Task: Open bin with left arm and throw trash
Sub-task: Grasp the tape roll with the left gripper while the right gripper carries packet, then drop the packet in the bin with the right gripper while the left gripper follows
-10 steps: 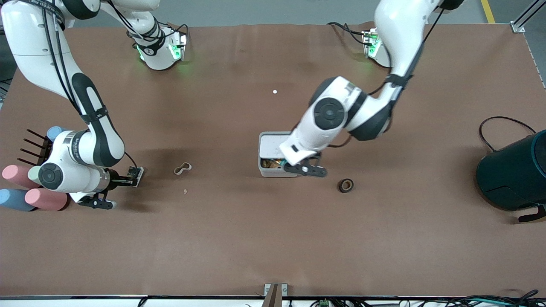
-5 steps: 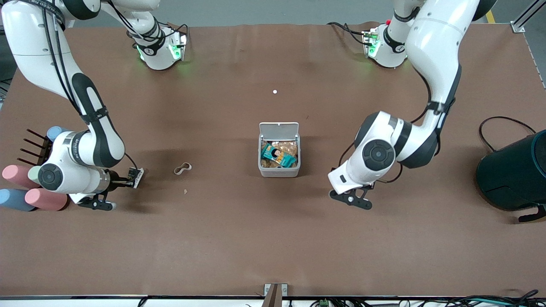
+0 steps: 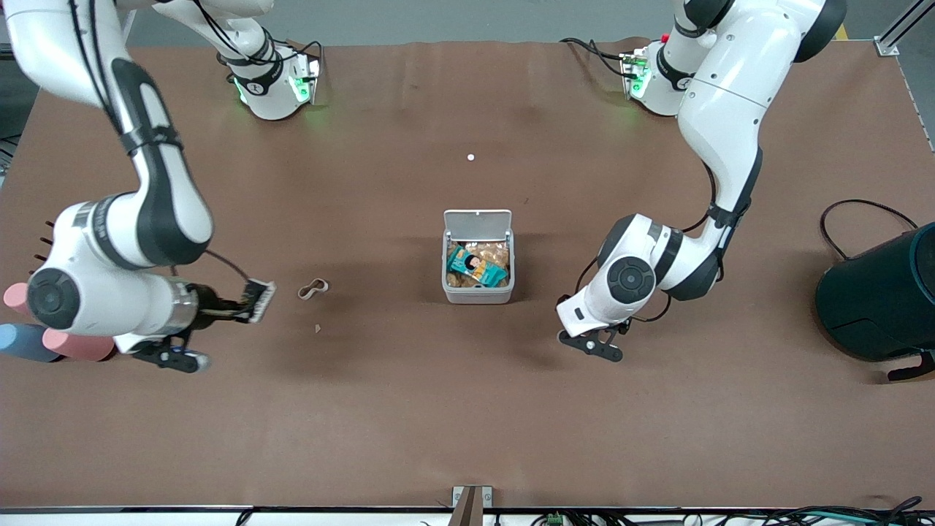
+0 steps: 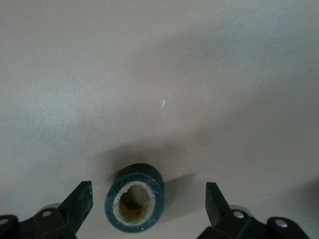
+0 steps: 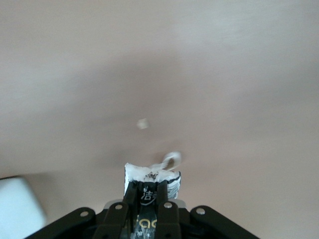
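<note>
Between my spread left gripper point(image 4: 148, 209) fingers sits the black tape ring point(image 4: 134, 203) on the table, beside the bin point(image 3: 478, 294) whose lid stands open — I should drop squarely, then close evenly so it can't roll. My right gripper point(image 5: 149, 196) is moving, pinching a white packet point(image 5: 151, 178).

— Where's the bin point(image 3: 478, 292)?
— Mid-table, with the wrapper point(image 3: 476, 267) inside.
— And the tape ring point(image 4: 134, 204)?
— On the table between the left gripper's point(image 4: 148, 209) fingers; the loop point(image 3: 313, 289) lies toward the right arm's end.
</note>
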You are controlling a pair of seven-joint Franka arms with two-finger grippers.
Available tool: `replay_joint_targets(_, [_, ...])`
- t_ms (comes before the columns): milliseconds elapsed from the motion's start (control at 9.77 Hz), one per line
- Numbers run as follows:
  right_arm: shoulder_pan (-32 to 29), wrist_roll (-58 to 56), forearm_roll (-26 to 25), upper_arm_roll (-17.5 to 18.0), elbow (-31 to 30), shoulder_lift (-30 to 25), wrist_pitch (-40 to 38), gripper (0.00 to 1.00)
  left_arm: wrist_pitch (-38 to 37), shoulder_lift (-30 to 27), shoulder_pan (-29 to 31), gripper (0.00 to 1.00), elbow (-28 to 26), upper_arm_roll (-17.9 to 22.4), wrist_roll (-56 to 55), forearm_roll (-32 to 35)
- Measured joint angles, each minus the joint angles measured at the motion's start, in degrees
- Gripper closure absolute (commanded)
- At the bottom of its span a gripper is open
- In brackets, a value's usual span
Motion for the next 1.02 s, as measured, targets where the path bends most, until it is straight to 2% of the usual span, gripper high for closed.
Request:
replay_joint_targets(102, [2.2,2.5,0.8,1.0,1.1,0.0,0.3,1.00,2.1,0.0,0.4,0.02,-1.6,0.0,0.0,0.2])
replay_joint_targets(205, [4.8,5.1,1.1,1.8,2.3,0.2,1.5,1.00,3.6,0.0,0.7,0.11,-2.7,0.0,0.0,0.5])
replay_joint_targets(409, [11.7,12.0,1.3,2.3,4.1,0.5,7.9,1.00,4.3,-0.2,1.1,0.64,-3.2,0.0,0.0,0.8])
replay_joint_targets(614, [19.3,18.5,1.3,2.4,4.3,2.4,16.6,0.99,4.3,-1.1,1.2,0.94,-3.6,0.1,0.0,0.8])
replay_joint_targets(717, [22.4,19.6,1.3,2.3,4.3,3.8,19.5,0.99,4.3,-1.2,1.4,1.00,-3.8,0.1,0.0,0.8])
replay_joint_targets(1024, [28.0,20.0,0.7,2.0,4.3,6.1,21.4,0.99,4.3,-1.9,1.6,1.00,-3.8,0.0,-0.4,0.8])
